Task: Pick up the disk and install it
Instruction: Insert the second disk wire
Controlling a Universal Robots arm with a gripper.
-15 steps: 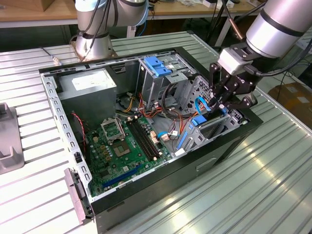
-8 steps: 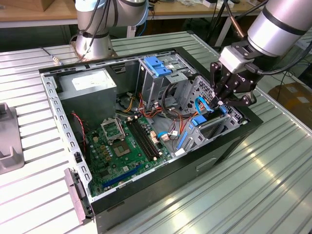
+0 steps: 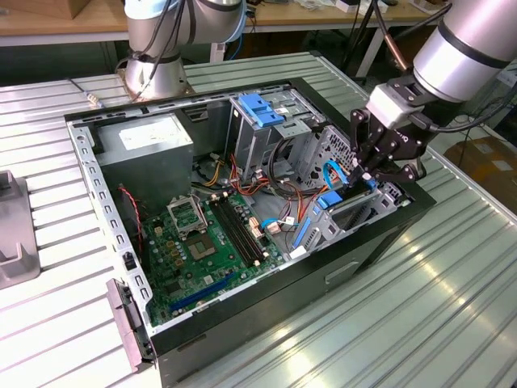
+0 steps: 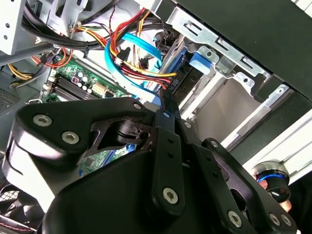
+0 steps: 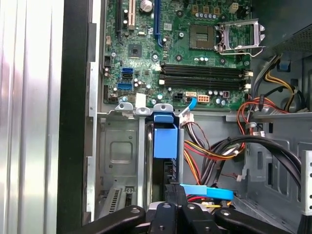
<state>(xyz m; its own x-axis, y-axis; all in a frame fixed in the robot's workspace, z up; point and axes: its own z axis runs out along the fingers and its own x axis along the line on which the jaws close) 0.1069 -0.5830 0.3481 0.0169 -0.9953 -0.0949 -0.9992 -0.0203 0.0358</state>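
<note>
The disk [image 3: 329,202] stands on edge in the drive bay at the open computer case's side on the exterior view's right. Its blue rail [image 5: 165,139] faces up out of the narrow slot, and the metal body is mostly hidden in the bay. My gripper [image 3: 363,174] hangs just above that bay. In the second wrist view the gripper [image 4: 163,97] has its fingers pressed together into one thin bar. In the first wrist view the gripper [image 5: 178,192] is at the near end of the disk's rail. Whether the tips touch the disk I cannot tell.
Red, yellow and black cables [image 5: 214,151] and a blue flat cable [image 5: 207,191] crowd the space beside the bay. The motherboard [image 3: 206,242], power-supply box [image 3: 153,141] and upper drive cage [image 3: 262,109] fill the case. A second arm's base [image 3: 157,56] stands behind, on the ribbed metal table [image 3: 404,307].
</note>
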